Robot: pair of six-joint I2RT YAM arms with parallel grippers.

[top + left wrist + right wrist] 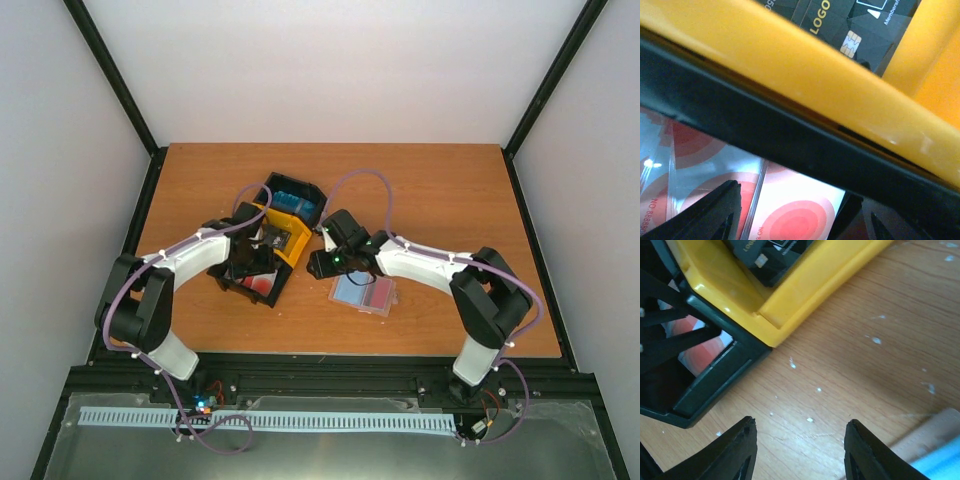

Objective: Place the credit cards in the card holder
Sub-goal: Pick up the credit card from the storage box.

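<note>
The card holder (363, 293) lies open on the table right of centre, with a blue and a red card showing in its sleeves; its corner shows in the right wrist view (932, 437). Red cards (795, 215) lie in the near black bin, black cards (840, 25) in the yellow bin, and light blue cards (292, 202) in the far black bin. My left gripper (790, 220) is open, low in the near bin, its fingers on either side of the top red card. My right gripper (800, 450) is open and empty over bare wood between tray and holder.
The three-bin tray (300, 245) stands diagonally left of the table's middle. Its yellow wall (790, 65) and black wall (790, 145) rise close in front of my left gripper. The tray's near corner (715, 385) is just left of my right gripper.
</note>
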